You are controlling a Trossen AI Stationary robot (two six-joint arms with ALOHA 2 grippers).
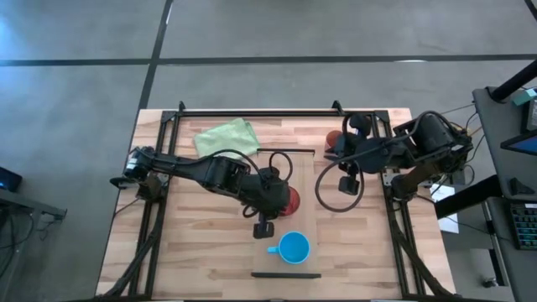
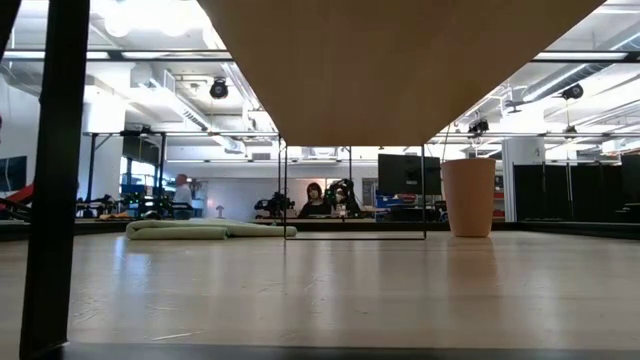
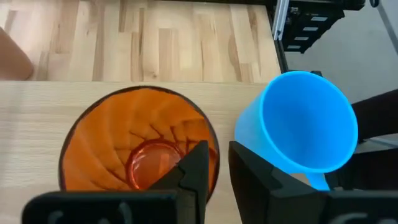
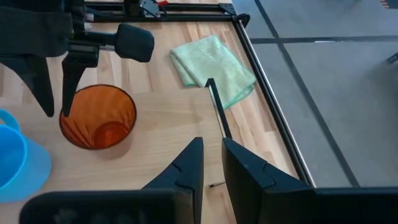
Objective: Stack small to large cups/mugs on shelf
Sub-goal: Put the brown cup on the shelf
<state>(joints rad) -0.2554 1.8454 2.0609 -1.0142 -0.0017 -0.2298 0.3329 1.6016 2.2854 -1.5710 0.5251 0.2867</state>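
The translucent red cup (image 1: 291,200) (image 3: 124,143) (image 4: 99,118) stands upright on the pale shelf board (image 1: 302,168) (image 3: 37,106). The bright blue mug (image 1: 294,247) (image 3: 305,124) stands on the same board, nearer the table's near edge. My left gripper (image 1: 277,206) (image 3: 219,168) points down over the red cup, slightly open at its rim. The orange-terracotta cup (image 2: 468,195) (image 1: 331,140) stands on the table by the far right, partly hidden in the high view by my right arm. My right gripper (image 1: 347,186) (image 4: 212,155) hangs slightly open above the table, right of the shelf, touching nothing. My left gripper is at the red cup's rim (image 3: 214,140) on the side facing the blue mug. One finger (image 3: 196,165) is inside the cup and the other finger (image 3: 249,174) outside, with the thin wall between them. The fingers come from above, pointing down. The cup stands upright on the shelf.
A green cloth (image 1: 225,136) (image 4: 211,68) (image 2: 190,229) lies on the table near the far left. The shelf is raised: its underside (image 2: 400,60) shows from the low view, with a dark post (image 2: 55,170). A black frame rail (image 1: 252,111) borders the table. People show far behind.
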